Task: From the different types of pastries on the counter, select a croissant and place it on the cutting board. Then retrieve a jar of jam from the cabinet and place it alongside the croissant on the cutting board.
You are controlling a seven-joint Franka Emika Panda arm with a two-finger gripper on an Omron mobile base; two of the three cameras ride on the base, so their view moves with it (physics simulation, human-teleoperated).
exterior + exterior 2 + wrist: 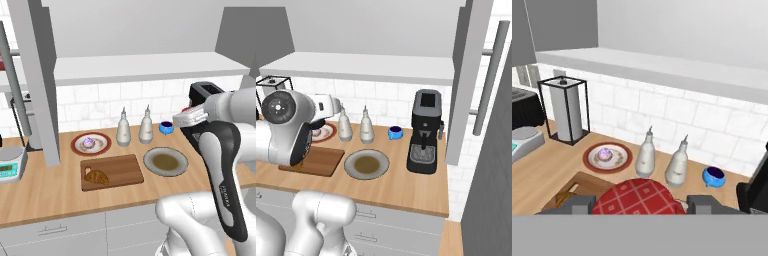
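We see the white arm bent at the elbow and raised above the right part of the counter (pixel 60 192), its gripper (pixel 639 204) held high over the light wooden worktop. In the hand view the two dark fingers (pixel 577 204) stand on either side of a round lid with a red-and-white checked pattern; they are clamped on the jar of jam (pixel 638 198), whose body below the lid we cannot make out. In the left base view a small red patch of the jar shows just behind the hand. The croissant (pixel 97 176), golden-brown, ridged and crescent-shaped, lies on the near left corner of the cutting board (pixel 120 167), a dark brown rectangular wooden slab with a slot hole near its left short edge. Behind the board a red-rimmed plate (pixel 78 145) carries the cupcake (pixel 89 143) with purple-pink frosting. Two smooth white bottles (pixel 123 131) with narrow spouts stand side by side near the tiled wall, a small glossy blue bowl (pixel 166 128) to their right, and a grey plate (pixel 150 159) with a brownish centre lies right of the board.
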